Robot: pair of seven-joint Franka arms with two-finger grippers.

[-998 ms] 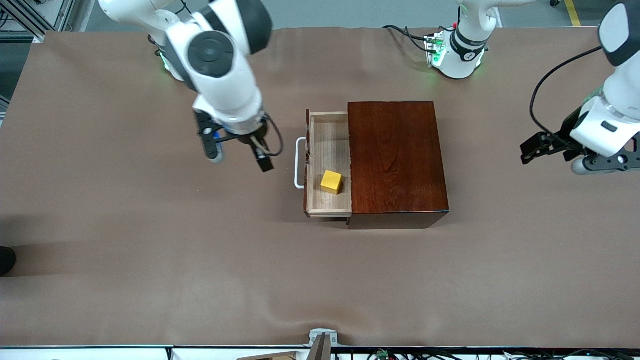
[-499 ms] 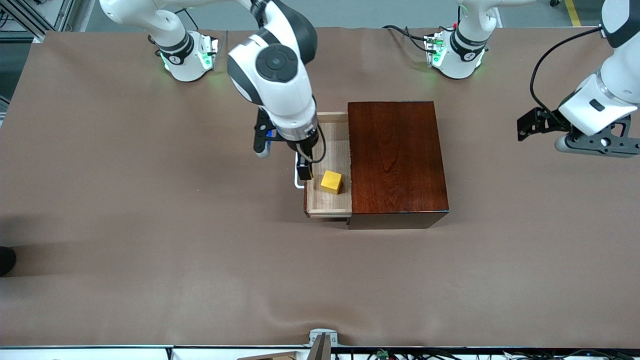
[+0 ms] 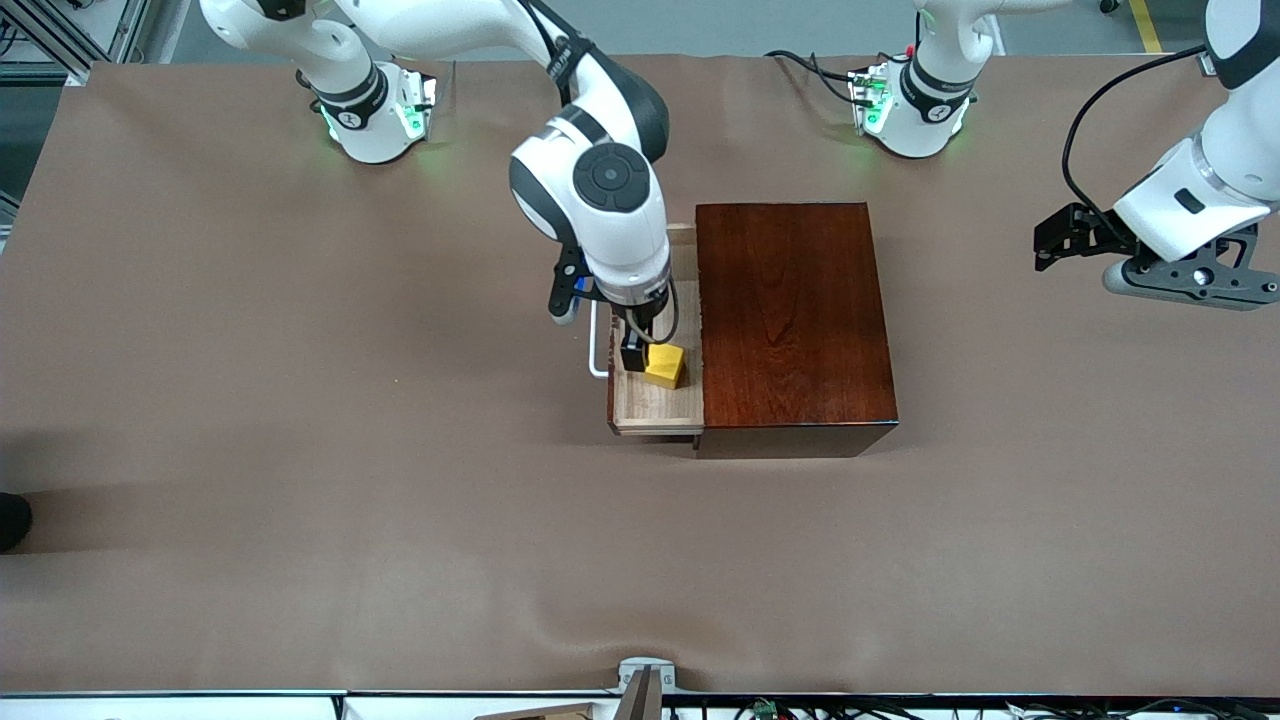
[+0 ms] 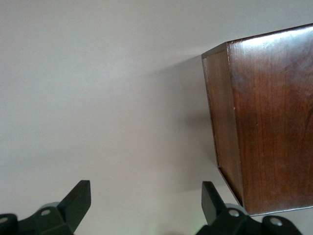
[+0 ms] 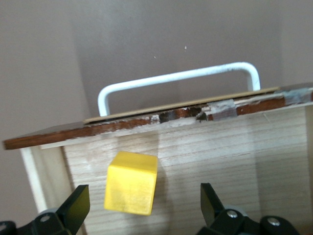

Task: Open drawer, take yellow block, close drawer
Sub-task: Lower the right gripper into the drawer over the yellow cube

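Inside the pulled-out drawer (image 3: 655,400) the yellow block (image 3: 664,365) sits on the pale wood floor, at 9 o'clock from the dark red-brown box (image 3: 790,315). Right claw (image 3: 640,352) is over the block w/ fingers wide, not gripping. Left claw (image 3: 1062,240) waits over the desk (image 3: 300,450), fingers wide.

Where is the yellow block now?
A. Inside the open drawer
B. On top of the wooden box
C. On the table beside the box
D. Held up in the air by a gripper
A: the yellow block lies on the pale floor of the open drawer, under the open right gripper.
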